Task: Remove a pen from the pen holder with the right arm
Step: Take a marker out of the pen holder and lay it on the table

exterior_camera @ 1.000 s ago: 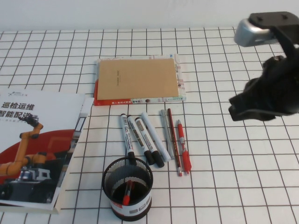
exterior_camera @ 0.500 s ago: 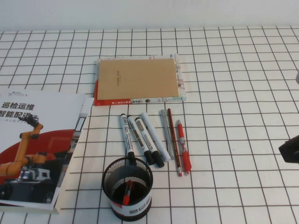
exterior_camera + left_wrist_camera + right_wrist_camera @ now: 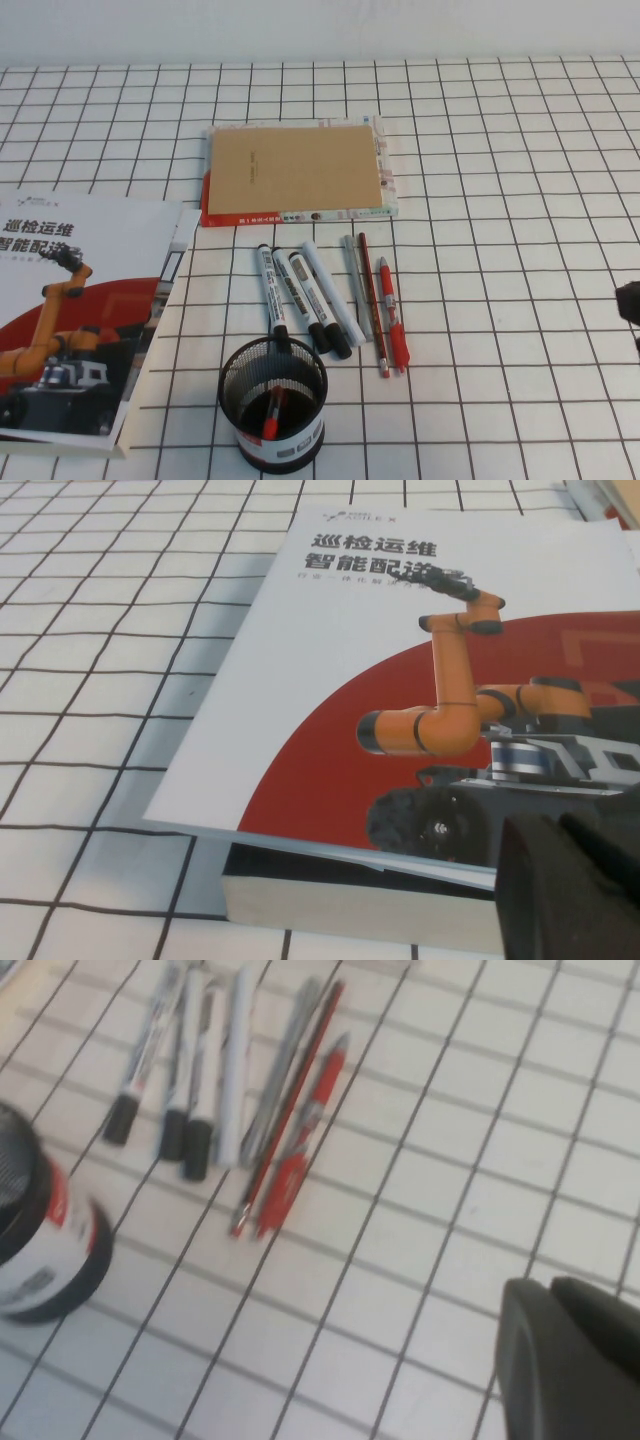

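The black mesh pen holder (image 3: pixel 272 400) stands near the front of the table, with a red-tipped pen (image 3: pixel 271 415) leaning inside it. It also shows in the right wrist view, pen holder (image 3: pixel 40 1250). Beyond it lie a row of pens: black-capped markers (image 3: pixel 285 290), a thin red pencil, and a red pen (image 3: pixel 392 315). My right gripper (image 3: pixel 552 1295) hangs shut and empty over bare grid cloth, well to the right of the pens (image 3: pixel 300 1150). Only a dark scrap of the right arm (image 3: pixel 630 300) shows at the high view's edge. My left gripper (image 3: pixel 560 830) sits shut beside the robot book.
A thick book with an orange robot arm on its cover (image 3: pixel 70 310) lies at the front left, seen close up as the book (image 3: pixel 400 680). A brown-covered notebook (image 3: pixel 295 170) lies behind the pens. A grid-patterned cloth covers the table.
The right arm has dropped from the upper right and pulled back, almost leaving the high view at its right edge. Pens and holder have not moved.
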`<state>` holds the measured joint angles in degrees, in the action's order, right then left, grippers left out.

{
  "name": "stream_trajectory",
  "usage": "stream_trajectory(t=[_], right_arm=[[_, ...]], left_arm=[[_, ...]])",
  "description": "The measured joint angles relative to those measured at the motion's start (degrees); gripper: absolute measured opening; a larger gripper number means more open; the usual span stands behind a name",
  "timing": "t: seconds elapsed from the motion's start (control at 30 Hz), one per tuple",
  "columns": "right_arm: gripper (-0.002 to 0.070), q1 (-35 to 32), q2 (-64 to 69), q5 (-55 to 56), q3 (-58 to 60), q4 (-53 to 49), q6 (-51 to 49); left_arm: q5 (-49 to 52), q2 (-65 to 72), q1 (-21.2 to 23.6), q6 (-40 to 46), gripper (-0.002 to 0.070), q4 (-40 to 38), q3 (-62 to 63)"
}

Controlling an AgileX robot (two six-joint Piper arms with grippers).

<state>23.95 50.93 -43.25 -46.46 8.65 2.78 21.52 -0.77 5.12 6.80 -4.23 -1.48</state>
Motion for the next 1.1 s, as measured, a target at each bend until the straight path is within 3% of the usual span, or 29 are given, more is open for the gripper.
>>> stream_trajectory(t=[0.2, 0.43, 0.57, 0.77, 1.1], right_arm=[[-0.0015, -7.90, -14.89, 18.81, 19.30, -0.09, 0.22], [-0.0015, -17.68, -33.04, 30.26, 37.81, -0.09, 0.22], [-0.0015, -19.83, -40.17, 34.70, 44.68, -0.09, 0.22], [-0.0015, -20.29, -47.12, 34.41, 47.85, -0.09, 0.22], [-0.0015, -21.78, -51.40, 23.56, 47.93, -0.35, 0.22]], left_arm=[[0.00, 0.00, 0.00, 0.00, -0.0003, 0.00, 0.00], [0.00, 0.00, 0.00, 0.00, -0.0003, 0.00, 0.00], [0.00, 0.00, 0.00, 0.00, -0.0003, 0.00, 0.00], [0.00, 0.00, 0.00, 0.00, -0.0003, 0.00, 0.00], [0.00, 0.00, 0.00, 0.00, -0.0003, 0.00, 0.00]])
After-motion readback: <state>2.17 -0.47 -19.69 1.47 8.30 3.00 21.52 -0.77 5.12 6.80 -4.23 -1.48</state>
